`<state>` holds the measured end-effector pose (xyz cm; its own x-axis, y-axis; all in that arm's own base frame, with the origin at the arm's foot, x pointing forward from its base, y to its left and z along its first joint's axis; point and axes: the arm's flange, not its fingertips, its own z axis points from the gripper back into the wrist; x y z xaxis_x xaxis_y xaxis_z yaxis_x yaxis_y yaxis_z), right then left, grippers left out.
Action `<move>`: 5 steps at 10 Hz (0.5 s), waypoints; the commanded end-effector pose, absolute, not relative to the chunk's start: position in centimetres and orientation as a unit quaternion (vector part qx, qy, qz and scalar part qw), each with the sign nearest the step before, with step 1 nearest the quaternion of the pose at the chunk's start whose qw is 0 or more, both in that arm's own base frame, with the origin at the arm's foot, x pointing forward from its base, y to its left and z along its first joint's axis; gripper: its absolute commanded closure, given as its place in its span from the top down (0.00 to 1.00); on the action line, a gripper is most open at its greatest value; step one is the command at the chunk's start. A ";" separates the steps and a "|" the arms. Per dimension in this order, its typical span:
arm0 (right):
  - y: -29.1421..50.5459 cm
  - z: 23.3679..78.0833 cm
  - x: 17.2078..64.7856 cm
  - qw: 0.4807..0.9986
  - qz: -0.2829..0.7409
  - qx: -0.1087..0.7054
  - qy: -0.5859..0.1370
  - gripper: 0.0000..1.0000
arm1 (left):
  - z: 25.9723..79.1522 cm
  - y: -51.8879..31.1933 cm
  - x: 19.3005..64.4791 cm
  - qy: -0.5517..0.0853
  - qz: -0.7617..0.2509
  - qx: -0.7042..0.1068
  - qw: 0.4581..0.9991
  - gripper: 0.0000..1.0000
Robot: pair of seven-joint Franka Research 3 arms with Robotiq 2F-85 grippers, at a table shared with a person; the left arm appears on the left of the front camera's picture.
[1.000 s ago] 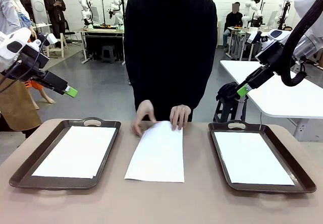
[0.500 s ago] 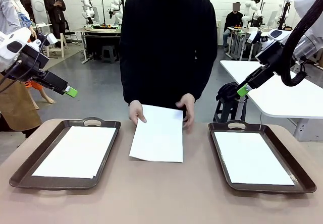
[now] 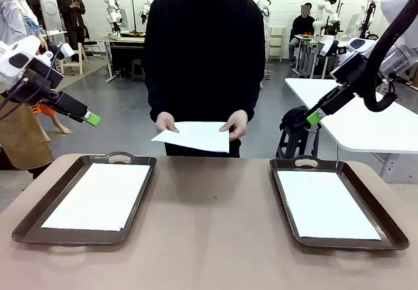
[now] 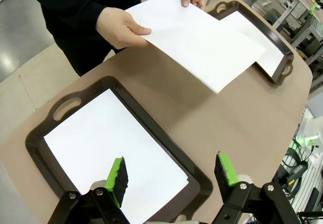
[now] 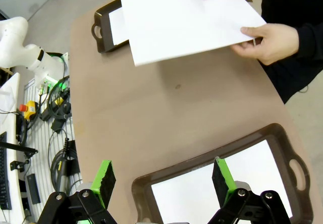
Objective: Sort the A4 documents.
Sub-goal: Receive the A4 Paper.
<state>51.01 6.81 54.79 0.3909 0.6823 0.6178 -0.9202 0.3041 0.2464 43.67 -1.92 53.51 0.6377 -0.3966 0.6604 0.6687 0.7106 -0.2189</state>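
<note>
The person at the far side holds one white A4 document (image 3: 194,136) in both hands, lifted off the table; the same held sheet (image 4: 199,37) (image 5: 186,19) hangs over the far edge. Another document (image 3: 99,195) lies in the left brown tray (image 3: 39,217), and another document (image 3: 326,204) lies in the right brown tray (image 3: 380,213). My left gripper (image 3: 92,117) hovers open high above the table's left end, its green pads (image 4: 117,176) over the left tray's sheet (image 4: 111,143). My right gripper (image 3: 315,115) hangs open high at the right, above the right tray's sheet (image 5: 217,193).
The brown tabletop (image 3: 212,231) between the trays is bare. A white table (image 3: 366,123) stands behind at the right. Cables and equipment (image 5: 48,108) lie on a white slatted stand beside the table's end.
The person picked the middle sheet up off the table and drew it back to waist height. Both arms stayed still.
</note>
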 end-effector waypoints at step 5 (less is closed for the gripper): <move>6.8 54.8 51.2 0.781 0.513 0.292 -0.204 1.00 | 53.6 -1.8 43.6 -0.298 -0.307 -0.233 0.873 0.90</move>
